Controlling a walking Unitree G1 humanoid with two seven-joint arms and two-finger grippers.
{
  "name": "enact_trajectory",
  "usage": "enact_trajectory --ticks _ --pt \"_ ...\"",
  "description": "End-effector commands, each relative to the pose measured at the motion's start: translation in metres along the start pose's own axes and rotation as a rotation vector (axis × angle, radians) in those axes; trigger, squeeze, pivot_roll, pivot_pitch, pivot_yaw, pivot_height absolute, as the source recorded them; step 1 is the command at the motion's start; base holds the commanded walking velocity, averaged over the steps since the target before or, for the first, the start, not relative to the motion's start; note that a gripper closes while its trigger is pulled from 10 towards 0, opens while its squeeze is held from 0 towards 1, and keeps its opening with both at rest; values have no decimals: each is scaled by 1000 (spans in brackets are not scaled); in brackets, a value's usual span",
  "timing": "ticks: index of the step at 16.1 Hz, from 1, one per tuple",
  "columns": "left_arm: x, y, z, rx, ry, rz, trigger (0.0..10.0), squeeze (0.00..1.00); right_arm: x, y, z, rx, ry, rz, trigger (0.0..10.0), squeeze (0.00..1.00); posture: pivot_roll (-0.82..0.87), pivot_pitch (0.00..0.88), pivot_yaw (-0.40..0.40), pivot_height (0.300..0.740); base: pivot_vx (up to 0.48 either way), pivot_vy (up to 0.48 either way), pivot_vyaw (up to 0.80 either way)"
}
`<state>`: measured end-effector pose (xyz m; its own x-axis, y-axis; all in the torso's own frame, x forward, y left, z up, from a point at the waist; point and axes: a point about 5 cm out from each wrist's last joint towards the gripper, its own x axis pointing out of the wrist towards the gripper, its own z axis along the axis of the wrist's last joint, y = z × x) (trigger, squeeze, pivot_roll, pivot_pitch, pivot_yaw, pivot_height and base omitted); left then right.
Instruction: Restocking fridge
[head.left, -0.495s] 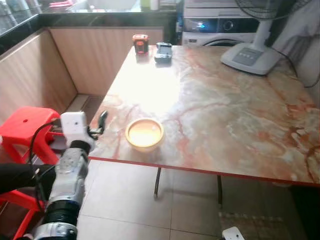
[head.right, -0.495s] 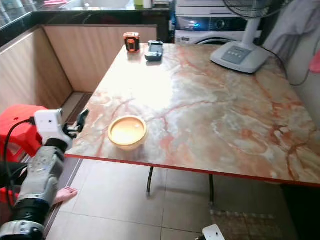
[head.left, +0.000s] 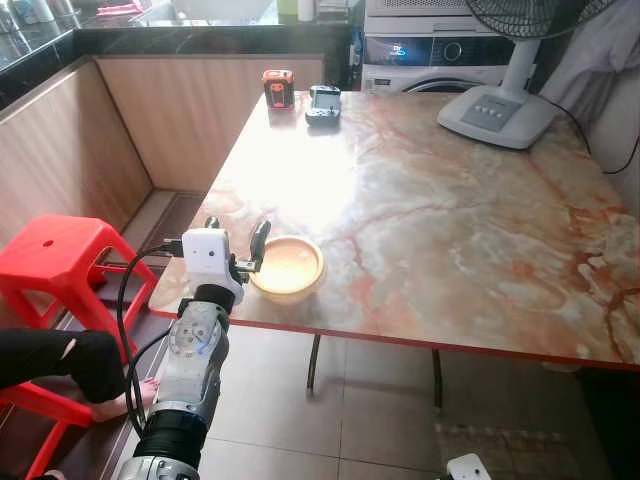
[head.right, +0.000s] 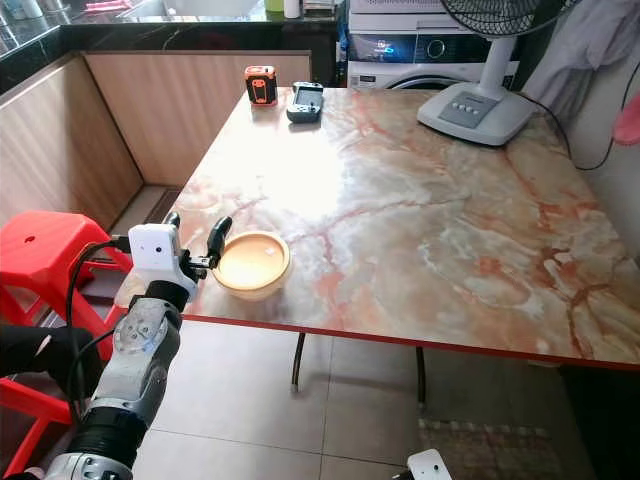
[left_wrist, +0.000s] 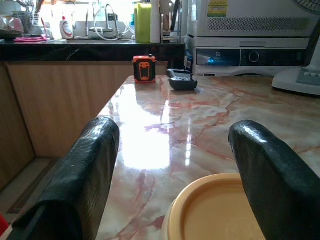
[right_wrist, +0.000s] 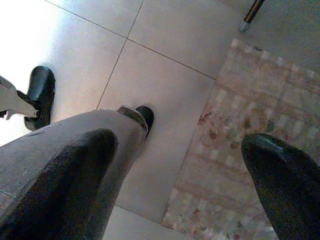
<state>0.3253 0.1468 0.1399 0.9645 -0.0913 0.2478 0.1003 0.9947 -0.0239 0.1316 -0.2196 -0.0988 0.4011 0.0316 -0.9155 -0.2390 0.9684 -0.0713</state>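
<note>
Yellow round plastic bowl (head.left: 287, 266) sits near the marble table's (head.left: 450, 220) front edge, just ahead of the left gripper's (head.left: 236, 239) spread jaws, not between them.

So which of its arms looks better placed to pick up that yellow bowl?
The left. Its left gripper is raised at the table edge, fingers open, right beside the yellow bowl. The right gripper hangs low, pointing down at the floor tiles.
</note>
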Motion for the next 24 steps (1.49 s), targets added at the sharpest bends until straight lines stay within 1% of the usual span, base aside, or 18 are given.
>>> enact_trajectory --ticks 1,7,13,15,22,23,24 --pt "1 4 4 21 -17 5 10000 0 0 2 1 11 -6 3 10000 0 -74 0 43 740 0 0 0" --pt "-1 2 2 25 -13 -8 10000 0 1 3 0 11 -5 6 10000 0 -79 0 54 740 208 0 0" --pt "1 -2 2 33 -14 -36 10000 0 1 5 -1 15 -4 9 10000 0 -86 0 68 740 319 0 0" --pt "1 -6 3 36 -23 -63 10000 0 1 5 0 14 -5 11 10000 0 -79 0 62 740 0 0 0" --pt "-8 -6 1 21 -21 -61 10000 0 1 5 1 7 -5 15 10000 0 -63 0 53 740 0 0 0" --pt "-10 -6 -1 9 -9 -58 10000 0 1 4 1 7 -4 15 10000 0 -63 0 53 740 0 0 0" --pt "-14 -3 -8 -69 33 -30 10000 0 1 4 0 7 -5 16 10000 0 -65 0 53 740 0 0 0"
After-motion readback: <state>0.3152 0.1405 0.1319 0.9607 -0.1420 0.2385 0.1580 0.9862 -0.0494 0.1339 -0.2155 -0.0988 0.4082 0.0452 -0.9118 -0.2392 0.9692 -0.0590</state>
